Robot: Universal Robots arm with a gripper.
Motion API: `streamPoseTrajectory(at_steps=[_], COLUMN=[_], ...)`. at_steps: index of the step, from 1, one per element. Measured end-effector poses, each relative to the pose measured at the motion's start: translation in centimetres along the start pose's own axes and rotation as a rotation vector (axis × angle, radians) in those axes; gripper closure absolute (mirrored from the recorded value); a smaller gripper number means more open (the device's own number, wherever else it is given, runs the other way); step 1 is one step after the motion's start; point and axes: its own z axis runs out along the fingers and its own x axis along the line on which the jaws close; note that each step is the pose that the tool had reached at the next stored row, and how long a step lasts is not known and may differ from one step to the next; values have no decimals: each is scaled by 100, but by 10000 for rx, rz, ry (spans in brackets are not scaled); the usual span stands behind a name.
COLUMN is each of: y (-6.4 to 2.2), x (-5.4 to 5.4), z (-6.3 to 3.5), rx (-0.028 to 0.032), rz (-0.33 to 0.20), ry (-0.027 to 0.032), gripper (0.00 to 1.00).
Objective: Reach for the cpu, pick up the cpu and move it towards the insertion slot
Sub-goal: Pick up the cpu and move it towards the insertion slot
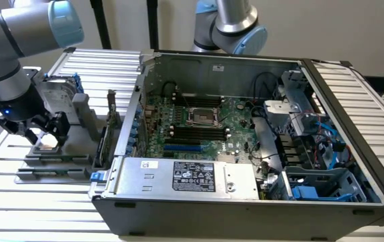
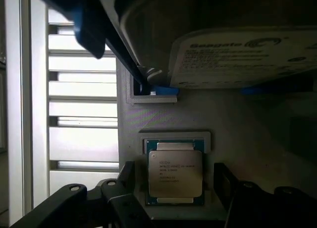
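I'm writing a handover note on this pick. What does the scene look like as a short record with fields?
gripper: gripper open, lowered over the holder block, jaws standing either side of the cpu
cpu: cpu lies flat in its recess in the holder block, not lifted
insertion slot: insertion slot on the motherboard inside the open computer case, to the exterior view's right of the gripper
hard drive: hard drive stands beside the cpu's recess
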Motion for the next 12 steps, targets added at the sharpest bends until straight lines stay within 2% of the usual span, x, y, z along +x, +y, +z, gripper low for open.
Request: streamPoseTrajectory(at_steps=[5,6,11,12], y=[0,1,1,1], x=[-3,-4,-5,-6], z=[0,0,0,0], rx=[0,0,0,0], rz=[0,0,0,0], ry=[0,0,0,0], gripper=[28,35,38,45])
